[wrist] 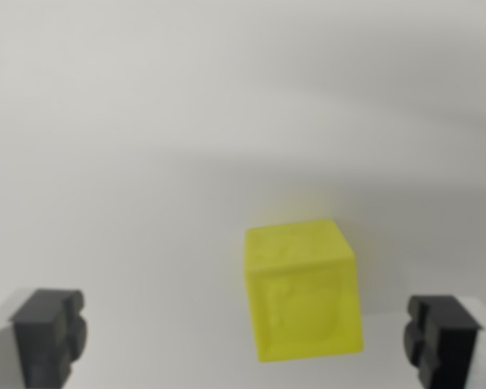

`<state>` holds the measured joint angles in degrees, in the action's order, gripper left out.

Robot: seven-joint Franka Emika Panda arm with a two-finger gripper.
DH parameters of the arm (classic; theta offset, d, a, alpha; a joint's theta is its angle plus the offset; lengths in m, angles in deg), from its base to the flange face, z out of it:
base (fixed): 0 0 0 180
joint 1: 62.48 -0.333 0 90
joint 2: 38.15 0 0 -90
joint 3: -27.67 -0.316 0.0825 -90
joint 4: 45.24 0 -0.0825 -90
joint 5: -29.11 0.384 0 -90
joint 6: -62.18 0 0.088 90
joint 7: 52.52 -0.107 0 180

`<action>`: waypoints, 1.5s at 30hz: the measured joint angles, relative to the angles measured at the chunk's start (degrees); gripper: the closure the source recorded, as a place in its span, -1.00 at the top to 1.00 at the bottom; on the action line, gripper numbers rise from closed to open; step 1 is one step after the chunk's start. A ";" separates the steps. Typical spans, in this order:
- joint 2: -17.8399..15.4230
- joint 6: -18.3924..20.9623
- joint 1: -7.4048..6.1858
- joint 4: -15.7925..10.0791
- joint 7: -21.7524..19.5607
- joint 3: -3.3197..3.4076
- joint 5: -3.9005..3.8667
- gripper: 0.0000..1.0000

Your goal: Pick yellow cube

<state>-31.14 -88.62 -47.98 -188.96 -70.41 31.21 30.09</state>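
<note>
The yellow cube [303, 290] lies on the white surface [146, 162] between the wide-apart fingers of the released gripper [245, 339], nearer the wrist view's right one.

The surface [146, 121] is plain and pale, a soft white-grey all over. It fills the whole wrist view, from the near edge up to the far edge. It looks smooth and flat, with no marks or lines on it. A dim grey shadow runs across the far part, from the left side over to the right. Another soft shadow lies lower down, near the middle. The picture is a bit blurry, so small details cannot be made out.
</note>
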 joint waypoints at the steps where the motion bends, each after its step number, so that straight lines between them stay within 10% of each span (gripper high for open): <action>1: 0.24 -0.43 0.20 -0.22 0.42 0.00 0.04 1.00; 28: 7.94 -12.03 5.87 -4.27 13.37 -0.07 2.03 1.00; 45: 13.64 -16.56 5.76 -3.16 15.60 -0.22 4.35 1.00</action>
<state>-17.49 -105.18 -42.22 -192.12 -54.81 30.99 34.44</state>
